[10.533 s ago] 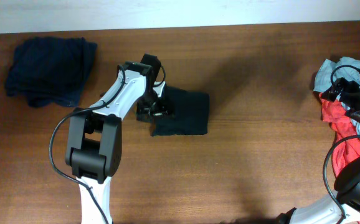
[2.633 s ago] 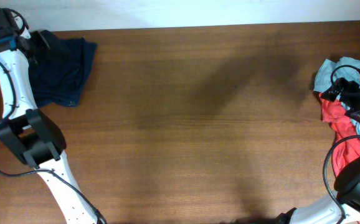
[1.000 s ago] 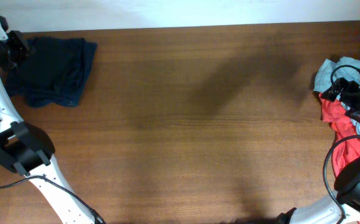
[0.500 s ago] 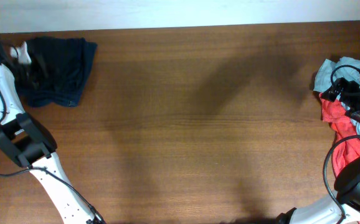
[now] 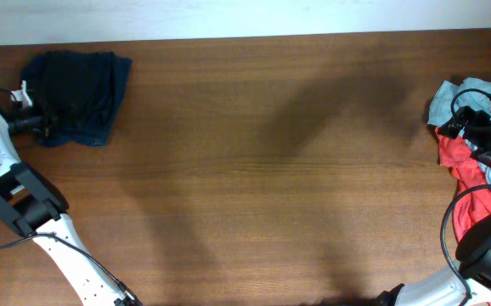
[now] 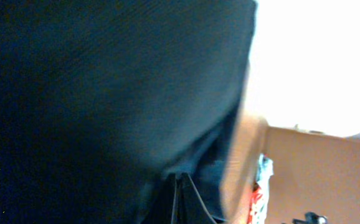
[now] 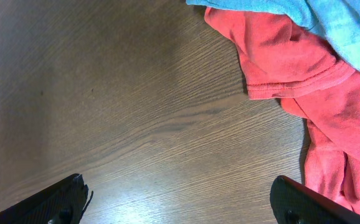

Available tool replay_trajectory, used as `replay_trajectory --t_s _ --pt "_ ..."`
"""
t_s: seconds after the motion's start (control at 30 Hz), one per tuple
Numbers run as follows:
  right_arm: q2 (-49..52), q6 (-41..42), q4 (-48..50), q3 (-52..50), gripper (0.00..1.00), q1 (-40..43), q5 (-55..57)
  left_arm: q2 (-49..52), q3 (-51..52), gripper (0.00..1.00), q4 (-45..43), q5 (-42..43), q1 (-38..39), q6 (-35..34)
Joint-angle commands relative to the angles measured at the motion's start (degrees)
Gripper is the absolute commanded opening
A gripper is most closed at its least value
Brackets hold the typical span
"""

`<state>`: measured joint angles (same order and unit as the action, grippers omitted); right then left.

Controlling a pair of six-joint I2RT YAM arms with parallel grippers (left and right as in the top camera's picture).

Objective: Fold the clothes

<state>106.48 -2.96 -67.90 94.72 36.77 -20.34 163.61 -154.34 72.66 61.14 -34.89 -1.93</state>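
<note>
Roughly, the left gripper (image 6: 181,193) had its fingers together, right up against the dark stack (image 5: 76,93) at the far left corner of the table (image 5: 271,170). Its wrist view was mostly dark cloth, so I couldn't tell if any fabric was caught between the tips. The stack looked folded and parked. The rest of the clothes sat in a loose heap (image 5: 471,170) at the right edge, with a red shirt (image 7: 292,68) lying partly under a blue cloth (image 7: 329,22). The right gripper (image 7: 180,196) hung over bare wood just beside the red shirt, jaws wide apart, holding nothing. The middle of the table was bare. My read: the step was settling the folded dark garment on the stack, with most of the heap left to fold. To fetch the next garment well, the right gripper should probably come down on the red shirt's near hem, where the edge showed clean against the wood, and pinch one layer only. Biting into the bunched middle would likely drag the blue cloth along. Then a low pull toward the table centre should let the shirt spread flat for folding. The left gripper would do best to back straight off the stack, since a sideways sweep with the tips this close could snag a layer and undo the fold.
</note>
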Motion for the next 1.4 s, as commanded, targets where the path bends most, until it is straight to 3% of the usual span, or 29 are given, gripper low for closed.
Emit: replay_trajectory --t_s 0.0,0.2,0.33,0.6,1.2,1.27,1.37 --pt "-0.24 0.44 0.0 0.33 0.99 0.04 0.72 -4.37 -4.83 0.01 -1.73 6.84 -0.26 0.52" --pt "-0.24 0.44 0.0 0.33 0.99 0.04 0.72 -5.73 -9.57 0.01 -8.44 5.35 -0.04 -2.36" --pt "-0.24 0.44 0.0 0.33 0.99 0.04 0.72 -5.7 -9.6 0.01 -11.43 -3.85 -0.02 -8.94" --pt "-0.24 0.44 0.0 0.33 0.99 0.04 0.72 -5.22 -9.53 0.01 -15.91 -16.48 0.92 -9.16" --pt "-0.24 0.44 0.0 0.33 0.99 0.04 0.72 7.91 -9.53 0.01 -21.31 -20.85 1.11 -9.11" --pt "-0.24 0.44 0.0 0.33 0.99 0.04 0.72 8.17 -9.51 0.02 -22.25 -18.43 1.11 -9.09" --pt "-0.24 0.44 0.0 0.33 0.99 0.04 0.72 7.89 -10.25 0.01 -26.62 -7.32 1.07 -9.25"
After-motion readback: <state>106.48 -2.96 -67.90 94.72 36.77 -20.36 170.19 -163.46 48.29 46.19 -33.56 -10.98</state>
